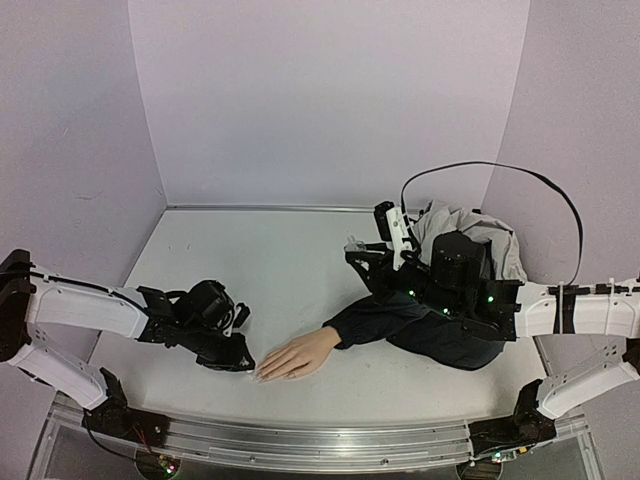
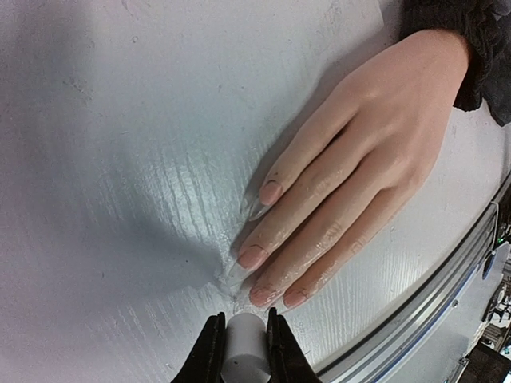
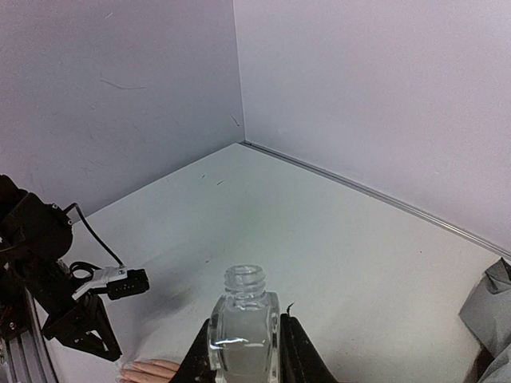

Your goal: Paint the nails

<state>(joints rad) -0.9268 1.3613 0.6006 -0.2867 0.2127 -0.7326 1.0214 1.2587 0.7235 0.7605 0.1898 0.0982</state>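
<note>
Nails point(image 2: 270, 191) are seen at the fingertips of a mannequin hand point(image 2: 375, 136) laid palm-down on the white table point(image 2: 120, 159), fingers pointed toward the left gripper point(image 2: 242, 323). A white cylinder point(image 2: 242, 351) is pinched between that gripper's jaws, just beside the fingertips. The wrist is covered by a dark sleeve point(image 1: 400, 320). An uncapped clear bottle point(image 3: 243, 311) is clamped upright in the right gripper point(image 3: 245, 339), well apart from the hand.

White links point(image 1: 85, 310), black joints point(image 1: 205, 303) — black left gripper point(image 2: 243, 331), green lights point(image 1: 488, 298).
</note>
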